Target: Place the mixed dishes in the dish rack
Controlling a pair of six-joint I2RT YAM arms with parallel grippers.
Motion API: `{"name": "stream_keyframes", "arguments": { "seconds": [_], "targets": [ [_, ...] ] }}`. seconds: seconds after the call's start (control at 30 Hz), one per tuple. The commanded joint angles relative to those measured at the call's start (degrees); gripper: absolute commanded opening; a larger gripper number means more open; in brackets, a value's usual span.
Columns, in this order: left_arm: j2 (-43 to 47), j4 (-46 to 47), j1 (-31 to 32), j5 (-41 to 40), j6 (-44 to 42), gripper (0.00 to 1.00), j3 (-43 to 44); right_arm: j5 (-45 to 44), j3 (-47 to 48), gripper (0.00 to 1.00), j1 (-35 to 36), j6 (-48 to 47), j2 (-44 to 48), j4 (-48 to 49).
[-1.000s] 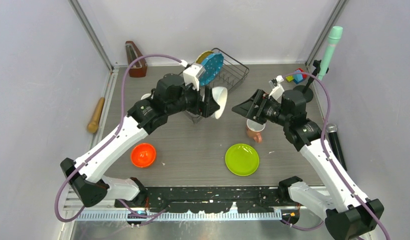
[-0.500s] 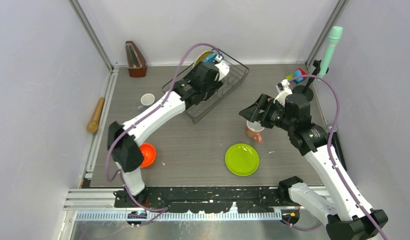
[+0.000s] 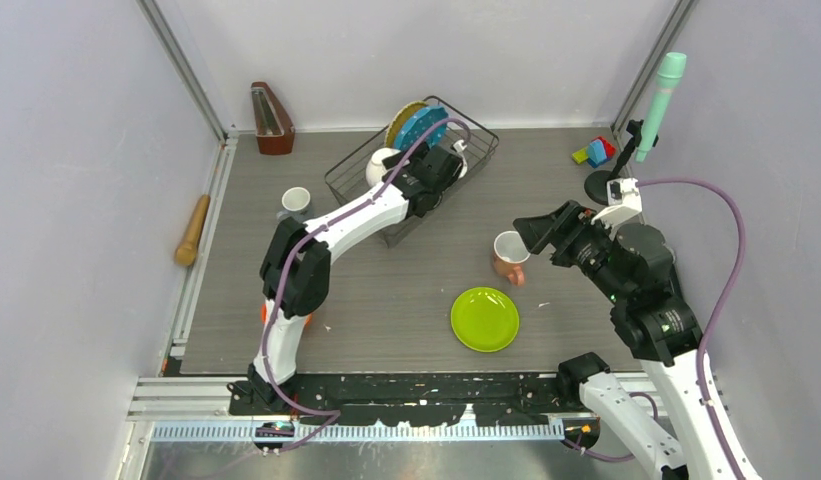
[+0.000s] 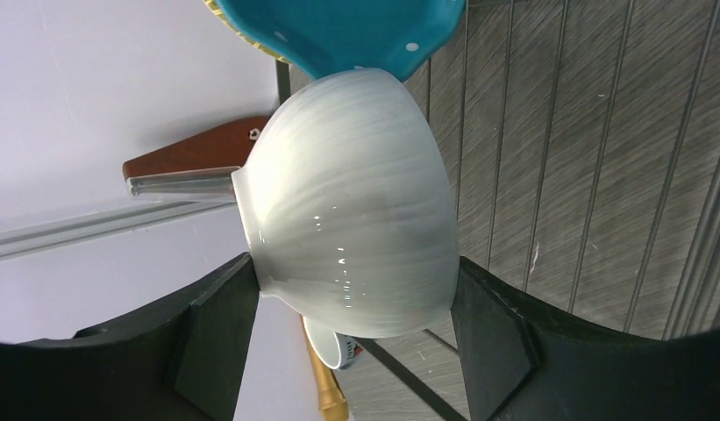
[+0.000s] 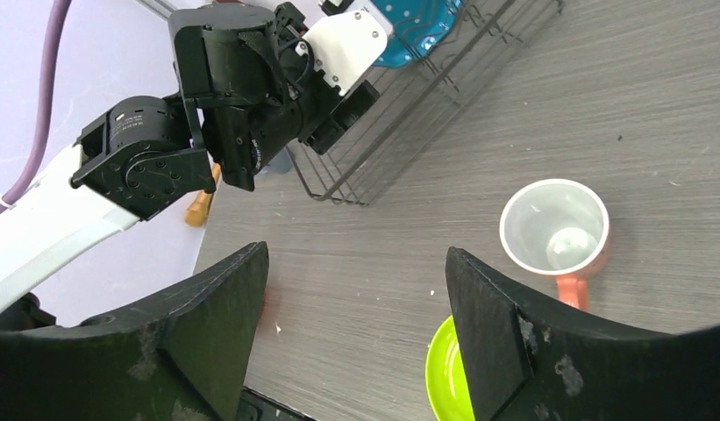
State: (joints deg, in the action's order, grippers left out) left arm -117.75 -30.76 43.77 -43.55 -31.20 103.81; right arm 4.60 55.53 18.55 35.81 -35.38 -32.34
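The white bowl (image 3: 377,165) lies on its side in the wire dish rack (image 3: 478,150), next to the teal-blue plate (image 3: 424,128) and the yellow woven plate (image 3: 400,117), which stand on edge. My left gripper (image 3: 398,172) is shut on the white bowl (image 4: 352,219), one finger on each side. My right gripper (image 3: 538,230) is open and empty above the table, right of the salmon-pink mug (image 3: 508,256). The lime green plate (image 3: 484,318) lies in front. The grey-blue mug (image 3: 296,200) stands left of the rack. The orange bowl (image 3: 265,313) is mostly hidden behind my left arm.
A wooden metronome (image 3: 271,120) stands at the back left. A wooden pestle (image 3: 193,230) lies by the left wall. Toy blocks (image 3: 596,152) and a mint-green tool on a black stand (image 3: 661,100) are at the back right.
My left arm has stretched out and carried the white bowl from over the table into the rack. My right gripper has drawn back to the right, off the pink mug.
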Motion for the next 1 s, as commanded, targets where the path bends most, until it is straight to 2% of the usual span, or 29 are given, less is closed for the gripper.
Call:
{"name": "stream_keyframes", "arguments": {
  "seconds": [0.0,0.13,0.37,0.63,0.67,0.7,0.73,0.77,0.83,0.87,0.97],
  "targets": [
    [-1.24,6.87,-1.74,-4.45,-2.58,0.00,1.39,-2.52,0.80,0.80,-0.09,-1.50,-0.92,-1.40],
    [-3.52,6.49,-3.54,-4.95,-2.49,0.00,2.33,-2.65,0.65,0.80,-0.09,-1.52,-0.67,-1.41],
    [-6.01,0.27,-5.22,-6.13,1.60,0.00,4.31,-2.69,0.33,0.80,-0.09,-1.34,-1.54,-1.05],
    [-7.64,-7.89,-8.20,-2.80,8.32,0.00,6.35,-2.28,0.16,0.80,-0.09,-0.94,-2.05,-0.58],
    [-8.00,-8.66,-8.23,-1.83,8.94,0.02,6.64,-2.13,0.14,0.80,-0.09,-0.97,-2.06,-0.47],
    [-8.39,-10.17,-8.20,-0.22,9.87,0.14,7.19,-2.14,0.09,0.80,-0.09,-0.80,-2.11,-0.28],
    [-8.96,-12.12,-8.22,1.14,10.93,0.35,8.60,-2.03,0.06,0.80,-0.09,-0.63,-2.17,-0.10],
    [-9.67,-14.32,-8.18,2.35,12.28,0.48,9.98,-1.95,0.09,0.80,-0.09,-0.55,-2.40,-0.01],
    [-11.35,-18.38,-8.26,3.74,13.69,0.60,12.74,-1.62,0.37,0.80,-0.09,-0.37,-2.68,0.08],
    [-12.35,-20.15,-8.34,4.31,14.21,0.69,13.95,-1.64,0.41,0.80,-0.09,-0.28,-2.81,0.08],
    [-13.88,-24.94,-8.39,7.17,14.86,0.83,16.45,-1.67,0.81,0.80,-0.09,-0.17,-2.97,0.14]
  ]
}}
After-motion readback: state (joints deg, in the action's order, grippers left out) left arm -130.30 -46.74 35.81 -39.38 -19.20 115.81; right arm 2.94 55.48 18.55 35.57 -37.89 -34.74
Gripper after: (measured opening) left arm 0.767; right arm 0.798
